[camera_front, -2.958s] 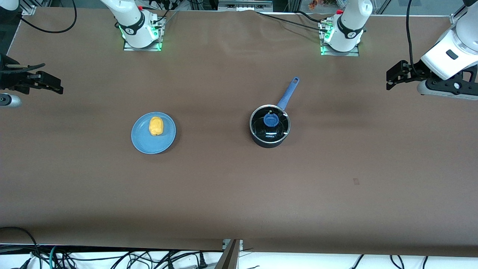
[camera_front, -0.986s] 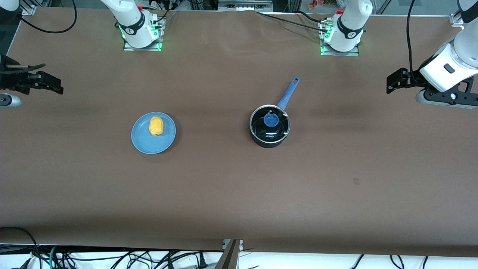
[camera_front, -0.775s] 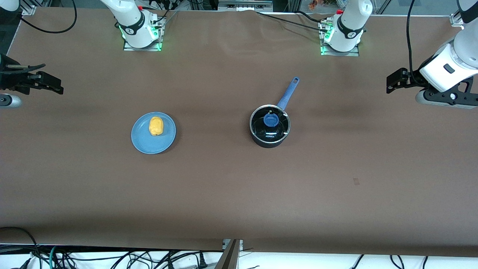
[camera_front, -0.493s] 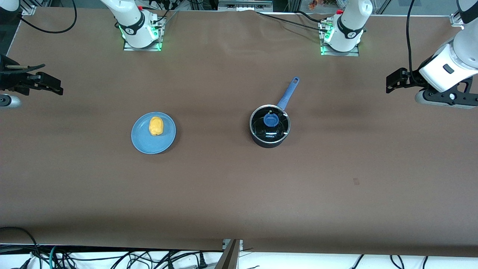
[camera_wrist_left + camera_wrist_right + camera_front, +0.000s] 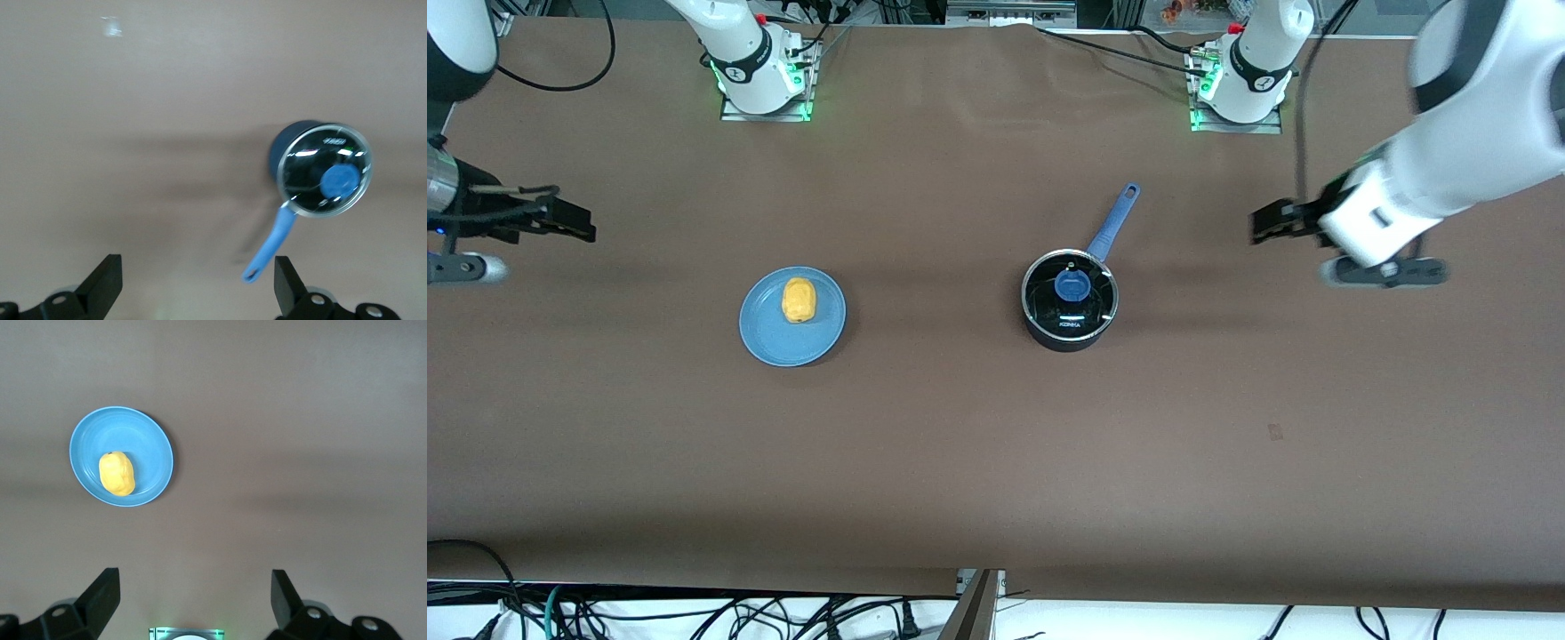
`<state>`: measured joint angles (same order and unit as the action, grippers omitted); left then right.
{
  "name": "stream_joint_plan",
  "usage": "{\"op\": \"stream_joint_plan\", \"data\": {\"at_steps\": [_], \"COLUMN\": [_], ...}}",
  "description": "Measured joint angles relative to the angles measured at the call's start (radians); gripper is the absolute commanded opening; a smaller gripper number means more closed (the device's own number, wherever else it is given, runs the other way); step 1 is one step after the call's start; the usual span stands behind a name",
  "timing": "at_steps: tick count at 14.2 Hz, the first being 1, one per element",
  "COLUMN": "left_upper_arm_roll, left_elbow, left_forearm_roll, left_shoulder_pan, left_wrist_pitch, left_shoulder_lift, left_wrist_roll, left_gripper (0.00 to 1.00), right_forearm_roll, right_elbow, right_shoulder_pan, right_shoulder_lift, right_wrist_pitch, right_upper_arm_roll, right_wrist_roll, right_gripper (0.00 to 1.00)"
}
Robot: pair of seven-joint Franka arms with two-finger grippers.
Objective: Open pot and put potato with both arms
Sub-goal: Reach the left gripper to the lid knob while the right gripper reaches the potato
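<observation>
Inspector A: Pot (image 5: 1070, 302) sat lidded mid-table, toward the left arm's end. Potato (image 5: 799, 300) lay on the blue plate (image 5: 769, 342), toward the right arm's end.

Inspector B: Left gripper (image 5: 193, 283) hung over bare table near the pot, fingers apart. Right gripper (image 5: 193, 600), fingers apart, hovered by the table's end edge.

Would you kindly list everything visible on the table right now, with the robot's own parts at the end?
pot: one, black with a blue handle, mid-table toward the left arm's end.
lid: one, glass with a blue knob, on the pot.
plate: one, blue, toward the right arm's end.
potato: one, yellow-orange, on the plate.
table: one, brown.
left gripper: one, black, open, over bare table beside the pot.
right gripper: one, black, open, over the table's edge.
</observation>
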<state>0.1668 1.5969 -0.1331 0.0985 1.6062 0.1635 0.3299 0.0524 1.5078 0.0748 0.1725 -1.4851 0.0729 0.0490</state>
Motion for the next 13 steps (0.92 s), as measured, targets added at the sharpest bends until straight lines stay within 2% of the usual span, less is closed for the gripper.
{"op": "stream_joint_plan", "data": {"at_steps": [4,6,10,13], "left_upper_arm_roll": [0.151,0.194,0.205,0.206], "left_elbow": [0.003,0.004,0.014,0.076], "left_forearm_roll": [0.0,0.0,0.0,0.0], "left_shoulder_pan": [0.016,0.022,0.09,0.135], "left_wrist_pitch": [0.141,0.215,0.299,0.4], "left_shoulder_lift": [0.099,0.155,0.264,0.307], "left_wrist_roll": [0.268,0.344,0.371,0.378], "left_gripper": [1.0,1.0,1.0,1.0], "right_forearm_roll": [-0.003,-0.005,-0.005,-0.005], "right_elbow": [0.001,0.006,0.103,0.184], "right_shoulder_pan": [-0.011,-0.05,-0.108,-0.11], "right_shoulder_lift": [0.081,0.137,0.221,0.26], "right_wrist_pitch": [-0.02,-0.073,-0.25,-0.364], "right_upper_arm_roll": [0.006,0.007,0.024,0.068], "right_wrist_roll": [0.0,-0.036,-0.215,-0.319], "right_gripper": [1.0,1.0,1.0,1.0]}}
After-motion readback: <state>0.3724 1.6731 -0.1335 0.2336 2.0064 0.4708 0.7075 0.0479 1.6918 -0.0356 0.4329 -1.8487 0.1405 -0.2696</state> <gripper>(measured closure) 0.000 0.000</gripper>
